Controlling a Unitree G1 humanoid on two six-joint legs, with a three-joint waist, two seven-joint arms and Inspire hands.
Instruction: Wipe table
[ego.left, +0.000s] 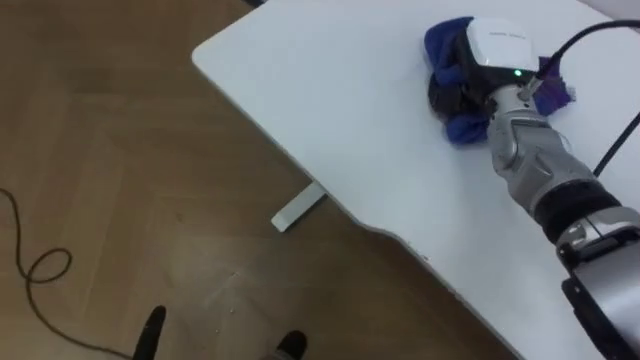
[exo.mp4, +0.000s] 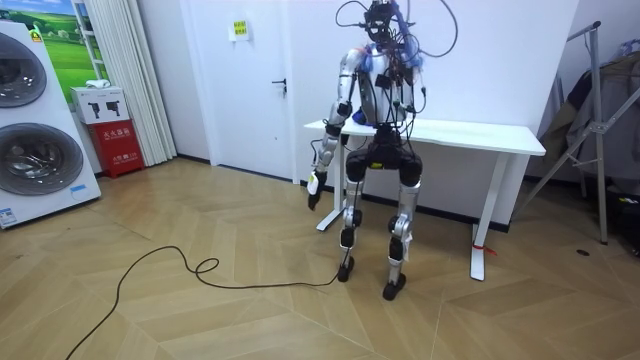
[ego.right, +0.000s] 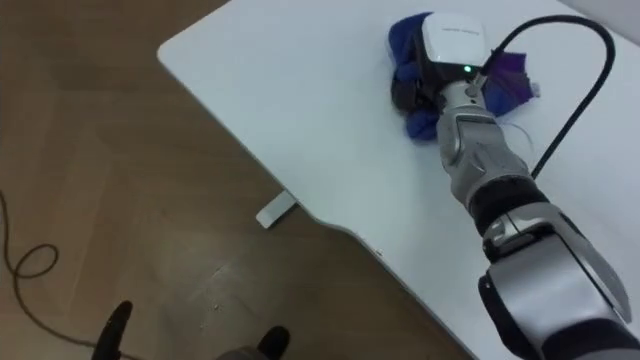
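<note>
Room view: left hand (exo.mp4: 314, 186) hangs | eye views: right hand (ego.left: 495, 50) on cloth (ego.left: 446, 40), fingers unclear

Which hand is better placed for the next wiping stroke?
Probably right: the right hand rests on the blue cloth on the table, while the left hand hangs at the robot's side.

Room setting. Herringbone wooden floor (exo.mp4: 200, 310); white walls (exo.mp4: 500, 60) with a closed white door (exo.mp4: 255, 90). White table (exo.mp4: 480, 137) stands against the far wall. Stacked washing machines (exo.mp4: 35, 160) and a pale curtain (exo.mp4: 125, 70) at the room view's left; possibly a metal rack (exo.mp4: 600, 130) at its right.
</note>
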